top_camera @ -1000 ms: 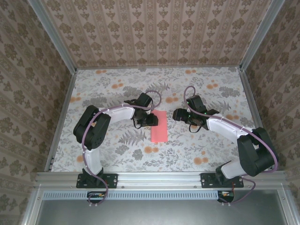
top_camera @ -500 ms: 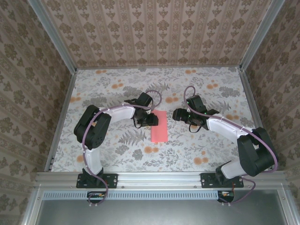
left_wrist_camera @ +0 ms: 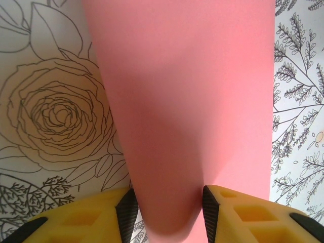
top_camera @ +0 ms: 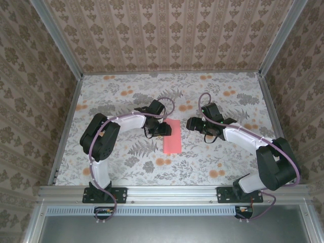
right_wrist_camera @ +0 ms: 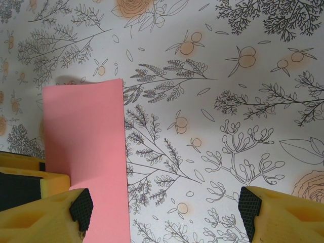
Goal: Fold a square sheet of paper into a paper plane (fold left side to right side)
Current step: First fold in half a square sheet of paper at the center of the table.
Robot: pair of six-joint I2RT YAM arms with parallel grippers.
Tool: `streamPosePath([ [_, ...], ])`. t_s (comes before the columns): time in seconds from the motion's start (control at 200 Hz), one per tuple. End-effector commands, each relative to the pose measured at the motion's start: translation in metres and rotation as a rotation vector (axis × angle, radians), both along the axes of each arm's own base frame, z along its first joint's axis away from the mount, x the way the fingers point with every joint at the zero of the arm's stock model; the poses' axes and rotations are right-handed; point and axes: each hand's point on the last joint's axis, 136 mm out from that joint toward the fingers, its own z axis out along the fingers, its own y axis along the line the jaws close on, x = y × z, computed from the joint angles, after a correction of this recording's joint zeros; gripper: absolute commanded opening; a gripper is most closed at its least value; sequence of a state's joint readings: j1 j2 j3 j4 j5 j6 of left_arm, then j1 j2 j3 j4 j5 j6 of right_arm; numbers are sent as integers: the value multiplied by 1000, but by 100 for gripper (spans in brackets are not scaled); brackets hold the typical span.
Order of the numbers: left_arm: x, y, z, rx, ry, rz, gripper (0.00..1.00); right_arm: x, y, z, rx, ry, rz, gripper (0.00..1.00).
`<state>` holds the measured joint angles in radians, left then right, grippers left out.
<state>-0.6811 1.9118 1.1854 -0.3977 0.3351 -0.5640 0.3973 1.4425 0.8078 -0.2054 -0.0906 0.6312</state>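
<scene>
place: robot test cell | cues: aluminium frame [top_camera: 172, 192], wallpapered walls [top_camera: 172, 35], floral tablecloth [top_camera: 121, 93]

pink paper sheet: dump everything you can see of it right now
The pink sheet is thin, plain salmon paper, matte and unprinted. From above it reads as a narrow rectangle, long axis running near to far, lying on the floral tablecloth between the two arms. The left long side bows up where the left gripper pinches it between its black pads. The rest lies flat with straight edges.
</scene>
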Motion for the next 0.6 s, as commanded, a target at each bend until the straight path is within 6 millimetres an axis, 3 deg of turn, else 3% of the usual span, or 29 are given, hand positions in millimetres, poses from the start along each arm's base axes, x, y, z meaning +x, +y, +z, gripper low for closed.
streamPosePath([
  [0.0, -6, 9, -30, 79, 31, -1, 44, 0, 2, -1, 12, -2, 12, 79],
  [0.595, -4, 13, -31, 76, 31, 27, 42, -1, 2, 1, 18, -3, 15, 79],
])
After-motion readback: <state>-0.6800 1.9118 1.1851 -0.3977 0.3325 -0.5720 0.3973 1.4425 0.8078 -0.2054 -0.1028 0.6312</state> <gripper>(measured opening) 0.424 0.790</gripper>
